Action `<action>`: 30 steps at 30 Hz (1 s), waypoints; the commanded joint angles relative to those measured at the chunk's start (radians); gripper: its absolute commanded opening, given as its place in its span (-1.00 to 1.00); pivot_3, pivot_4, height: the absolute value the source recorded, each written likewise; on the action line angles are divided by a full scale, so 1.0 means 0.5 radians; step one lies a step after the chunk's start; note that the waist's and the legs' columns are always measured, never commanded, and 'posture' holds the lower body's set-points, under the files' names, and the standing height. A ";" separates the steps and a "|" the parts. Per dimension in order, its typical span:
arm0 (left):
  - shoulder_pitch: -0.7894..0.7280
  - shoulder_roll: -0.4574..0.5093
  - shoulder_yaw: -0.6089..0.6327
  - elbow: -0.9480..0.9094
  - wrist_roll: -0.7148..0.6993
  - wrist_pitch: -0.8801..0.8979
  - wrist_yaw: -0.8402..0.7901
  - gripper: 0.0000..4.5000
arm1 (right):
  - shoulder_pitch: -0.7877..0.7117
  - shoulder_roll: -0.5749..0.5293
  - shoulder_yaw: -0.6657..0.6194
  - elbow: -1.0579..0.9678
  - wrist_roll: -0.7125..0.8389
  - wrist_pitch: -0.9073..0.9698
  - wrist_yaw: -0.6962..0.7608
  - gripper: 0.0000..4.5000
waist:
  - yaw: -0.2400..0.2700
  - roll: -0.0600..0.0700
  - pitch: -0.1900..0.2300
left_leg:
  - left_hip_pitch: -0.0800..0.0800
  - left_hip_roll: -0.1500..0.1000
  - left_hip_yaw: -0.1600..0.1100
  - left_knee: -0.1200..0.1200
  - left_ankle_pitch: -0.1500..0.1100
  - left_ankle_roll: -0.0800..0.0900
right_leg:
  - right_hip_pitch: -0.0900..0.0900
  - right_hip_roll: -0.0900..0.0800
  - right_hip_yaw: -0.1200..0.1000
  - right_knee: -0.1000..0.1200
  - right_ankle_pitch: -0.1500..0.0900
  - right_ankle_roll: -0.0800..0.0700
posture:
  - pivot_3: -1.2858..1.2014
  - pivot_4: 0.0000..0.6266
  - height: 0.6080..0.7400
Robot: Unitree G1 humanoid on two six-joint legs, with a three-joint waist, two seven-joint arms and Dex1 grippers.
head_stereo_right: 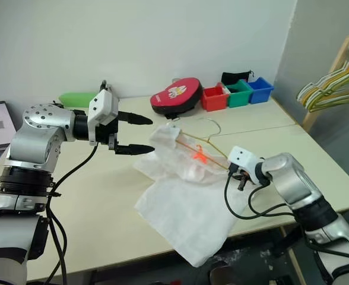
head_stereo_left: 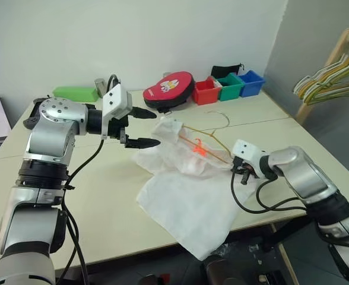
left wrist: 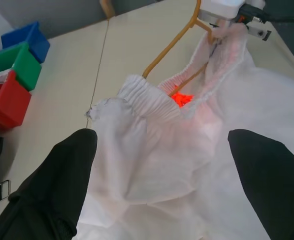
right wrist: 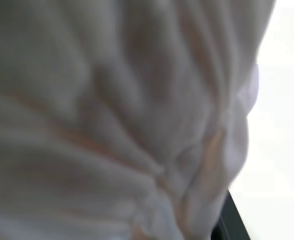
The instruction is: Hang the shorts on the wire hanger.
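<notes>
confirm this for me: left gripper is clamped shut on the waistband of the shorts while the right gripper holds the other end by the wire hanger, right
Not quite. The left gripper is open and off the shorts, as the left eye view shows. The right gripper does hold the other end by the wire hanger.

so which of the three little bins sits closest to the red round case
The red bin: it sits right beside the red round case, with the green bin and blue bin farther along the row.

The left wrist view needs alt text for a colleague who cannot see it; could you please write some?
White shorts lie bunched on a pale table, the wire hanger threaded into their gathered waistband, seen between the open left gripper's two black fingers. The right gripper pinches the waistband's far end; red, green and blue bins stand nearby.
</notes>
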 commanded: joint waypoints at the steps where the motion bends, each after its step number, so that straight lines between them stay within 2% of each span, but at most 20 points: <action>1: 0.142 -0.073 0.077 -0.286 -0.131 0.165 0.154 0.99 | 0.241 -0.009 -0.345 -0.551 0.112 0.474 -0.134 -1.00 | 0.006 0.001 0.000 | 0.000 0.000 0.000 0.000 0.000 0.000 | 0.000 0.000 0.000 0.000 0.000 -0.001 | -0.15 -0.95 1.00; 5: 0.239 -0.244 0.057 -0.479 -0.195 0.266 0.337 0.99 | 0.495 0.025 -0.522 -0.991 0.199 0.849 -0.239 -1.00 | 0.012 -0.001 -0.002 | -0.001 -0.001 0.000 0.001 0.000 0.000 | 0.000 -0.002 0.000 0.000 0.000 0.001 | -0.19 -0.96 1.00; 10: 0.320 -0.500 -0.042 -0.655 -0.204 0.306 0.531 0.99 | 0.600 0.262 -0.816 -1.304 0.197 1.351 -0.471 -1.00 | -0.021 -0.004 -0.016 | 0.009 -0.001 0.002 0.005 0.003 -0.005 | 0.014 0.000 0.002 -0.002 -0.002 0.005 | -0.23 -0.99 1.00; 12: 0.333 -0.573 -0.086 -0.686 -0.185 0.305 0.597 0.99 | 0.635 0.370 -0.992 -1.304 0.150 1.380 -0.583 -1.00 | -0.049 -0.004 -0.025 | 0.022 -0.001 0.002 0.004 0.003 -0.006 | 0.027 0.000 0.002 -0.006 -0.003 0.005 | -0.24 -0.99 1.00; 16: 0.328 -0.786 -0.220 -0.721 -0.153 0.276 0.752 0.99 | 0.727 0.514 -1.337 -1.267 0.076 1.380 -0.792 -1.00 | -0.078 0.002 -0.037 | 0.021 0.000 0.001 0.001 0.003 -0.006 | 0.028 0.001 0.000 -0.011 -0.003 0.005 | -0.28 -1.00 1.00; 22: 0.297 -1.002 -0.368 -0.648 -0.069 0.161 0.851 0.99 | 0.814 0.618 -1.587 -1.198 0.050 1.380 -0.975 -1.00 | -0.181 0.010 -0.047 | 0.016 -0.002 0.003 -0.001 0.001 -0.006 | 0.028 -0.001 0.001 -0.019 -0.004 0.007 | -0.30 -1.00 1.00; 26: 0.270 -1.078 -0.420 -0.582 -0.021 0.082 0.871 0.99 | 0.778 0.610 -1.655 -1.144 0.056 1.380 -1.041 -1.00 | -0.266 0.014 -0.050 | 0.017 -0.003 0.003 -0.003 0.001 -0.006 | 0.029 0.001 0.001 -0.019 -0.005 0.007 | -0.30 -1.00 1.00; 30: 0.196 -1.232 -0.494 -0.434 0.060 -0.058 0.928 0.99 | 0.535 0.503 -1.804 -0.860 0.013 1.380 -1.144 -1.00 | -0.341 0.023 -0.059 | 0.023 -0.004 0.005 -0.018 0.001 -0.006 | 0.034 0.001 0.002 -0.033 -0.005 0.006 | -0.30 -1.00 1.00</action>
